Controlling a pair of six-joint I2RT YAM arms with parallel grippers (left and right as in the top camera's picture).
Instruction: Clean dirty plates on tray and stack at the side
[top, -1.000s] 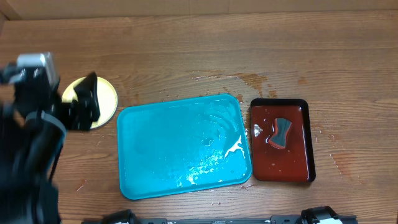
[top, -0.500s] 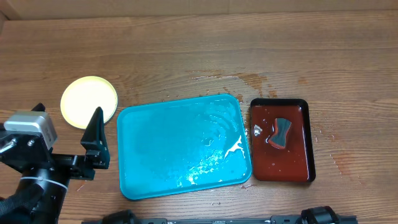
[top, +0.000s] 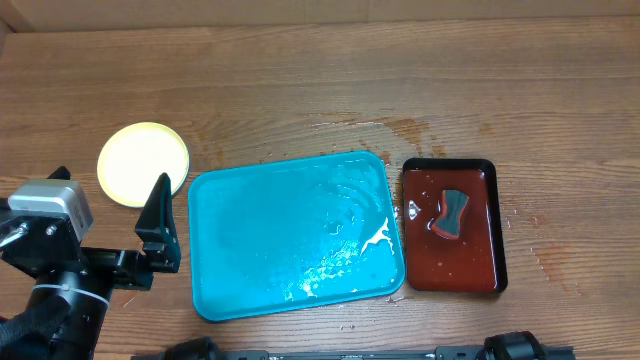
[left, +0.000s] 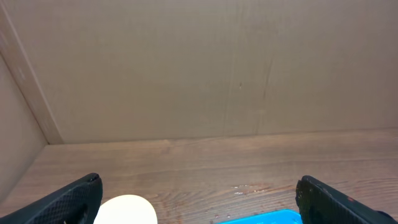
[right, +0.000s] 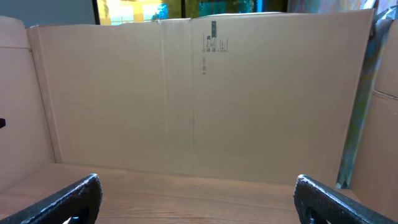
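left claw (left: 198, 183) and right claw (right: 196, 182) gape empty; cardboard wall (right: 199, 106) print too small to read.

Plates (top: 143, 163): pale yellow-green, plain. Tray (top: 250, 240): turquoise-blue, white streaks. Smaller tray (top: 470, 268): dark red-brown, black rim. Hourglass-shaped pad (top: 451, 214): grey. Table (top: 300, 80): brown wood grain, darker wet blotches. Cardboard wall (left: 186, 62): plain tan.

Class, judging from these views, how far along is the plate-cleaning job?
Done: no plate lies on the tray, and the plates sit beside it, only a yellow top one showing. In hand: nothing; the left hand is open and empty. Left: probably nothing, though the stack's count cannot be checked.
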